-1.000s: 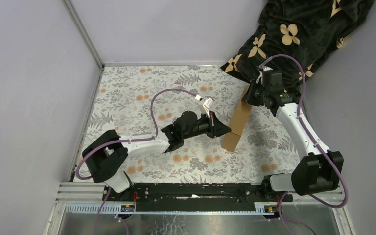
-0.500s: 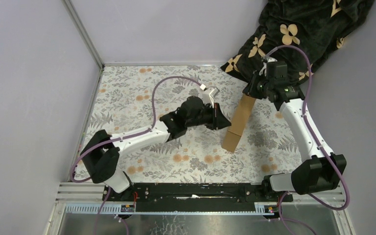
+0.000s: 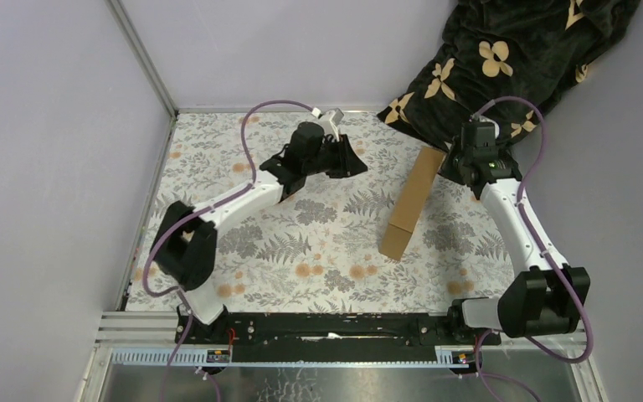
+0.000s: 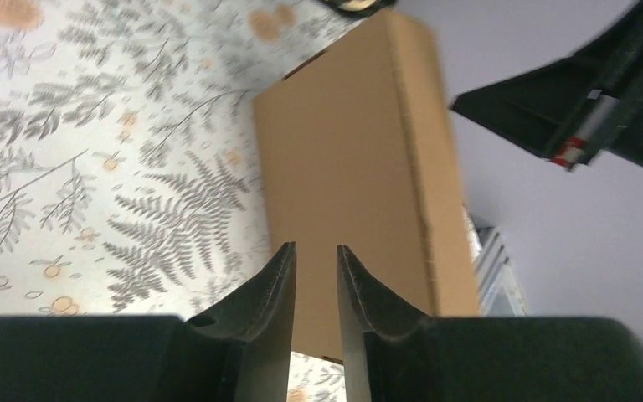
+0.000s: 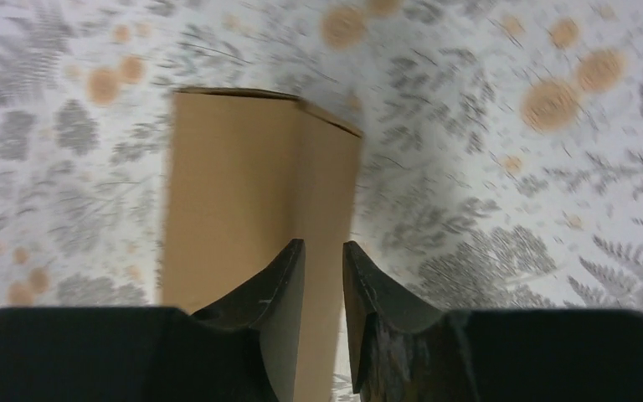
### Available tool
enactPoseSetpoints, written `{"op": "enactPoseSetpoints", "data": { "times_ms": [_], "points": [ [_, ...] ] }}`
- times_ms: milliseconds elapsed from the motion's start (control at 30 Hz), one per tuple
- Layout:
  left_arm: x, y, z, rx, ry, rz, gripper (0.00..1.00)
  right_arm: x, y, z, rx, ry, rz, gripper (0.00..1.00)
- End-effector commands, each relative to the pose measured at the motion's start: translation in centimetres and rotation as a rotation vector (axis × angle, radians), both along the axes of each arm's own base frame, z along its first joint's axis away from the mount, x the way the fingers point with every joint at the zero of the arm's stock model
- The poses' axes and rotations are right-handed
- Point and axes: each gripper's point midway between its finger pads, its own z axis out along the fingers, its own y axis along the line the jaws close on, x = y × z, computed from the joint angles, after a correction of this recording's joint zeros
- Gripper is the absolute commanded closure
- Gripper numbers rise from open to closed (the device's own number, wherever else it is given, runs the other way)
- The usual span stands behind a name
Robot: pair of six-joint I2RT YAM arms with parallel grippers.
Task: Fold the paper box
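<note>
Left gripper (image 4: 316, 251) hangs at the box's 10 o'clock, well apart from it, jaws a slit apart and empty. The box (image 3: 410, 203) looks folded shut. It stands on a long narrow side on the right half of the table (image 3: 318, 251), running from 1 to 7 o'clock. Right gripper (image 5: 324, 247) hovers just beside its 1 o'clock end, jaws likewise slightly parted, gripping nothing. Nothing steadies the box, so a nudge from the right fingers could tip it flat, or an untucked flap could spring open.
</note>
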Motion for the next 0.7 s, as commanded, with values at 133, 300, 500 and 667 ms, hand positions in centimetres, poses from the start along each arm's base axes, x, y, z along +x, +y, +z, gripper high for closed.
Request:
{"op": "enactPoseSetpoints", "data": {
  "times_ms": [133,300,500,667],
  "points": [
    [0.5,-1.2,-6.9,0.044,0.121,-0.074,0.69,2.0,-2.9,-3.6,0.000,0.022,-0.149,0.69],
    [-0.3,-0.5,-8.2,0.056,0.142,-0.065,0.70,5.5,-0.8,-5.6,0.066,0.066,-0.056,0.73],
    [-2.1,1.7,-9.3,0.100,0.151,-0.025,0.70,9.5,5.5,-5.7,0.196,0.042,0.170,0.74],
    [-3.8,1.7,-9.5,0.059,0.174,-0.033,0.70,10.3,9.7,-5.5,0.268,0.030,0.328,0.74]
  ]
}}
